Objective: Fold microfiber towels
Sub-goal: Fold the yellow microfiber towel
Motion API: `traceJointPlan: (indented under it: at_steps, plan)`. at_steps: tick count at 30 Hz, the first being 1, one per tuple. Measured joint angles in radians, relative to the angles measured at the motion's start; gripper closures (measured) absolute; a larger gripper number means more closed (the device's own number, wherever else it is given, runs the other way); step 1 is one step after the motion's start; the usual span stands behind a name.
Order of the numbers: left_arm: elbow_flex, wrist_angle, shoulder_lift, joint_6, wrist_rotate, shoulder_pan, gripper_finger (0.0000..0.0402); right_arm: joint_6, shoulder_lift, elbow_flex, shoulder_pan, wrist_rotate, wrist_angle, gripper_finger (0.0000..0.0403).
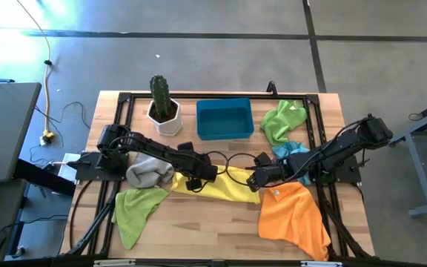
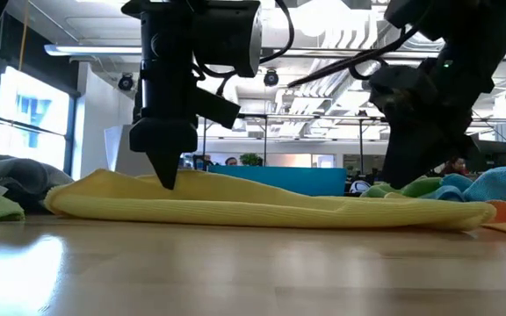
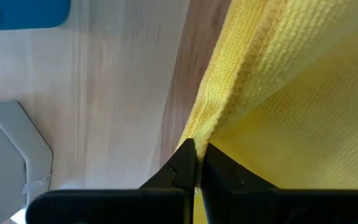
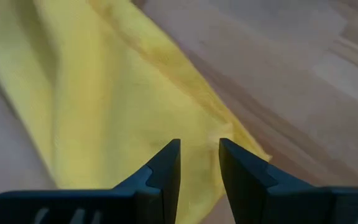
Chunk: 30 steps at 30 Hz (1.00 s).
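My left claw [image 3: 196,163] pinching the soft yellow microfiber towel's [image 1: 221,185] edge, my right claw [image 4: 199,160] spread above its other end, wooden table [image 1: 221,222] beneath

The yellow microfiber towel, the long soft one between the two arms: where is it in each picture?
High view: yellow microfiber towel, a strip at table centre.
Low view: a long flat mound across the middle.
Left wrist view: fills the right side, its edge pinched by the left gripper.
Right wrist view: a diagonal band under the open right gripper.
Shared landmark: the blue plastic bin.
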Motion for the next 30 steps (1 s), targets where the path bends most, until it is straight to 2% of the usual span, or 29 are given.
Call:
traceJointPlan:
  at_steps: [14,22,26,30]
  plan:
    - [0.0,0.006,0.0,0.0,0.001,0.0,0.0396,0.001,0.001,0.0,-0.025,-0.017,-0.006,0.03]
    - [0.001,0.022,0.0,0.0,0.001,0.0,0.0396,0.029,0.086,0.0,-0.025,-0.084,0.046,0.0301]
    - [0.001,0.021,0.0,0.0,0.001,0.0,0.0396,0.031,0.113,0.0,-0.025,-0.086,0.078,0.0327]
    - [0.001,0.02,0.0,0.0,0.001,0.0,0.0396,0.052,0.117,0.0,-0.024,-0.089,0.072,0.0384]
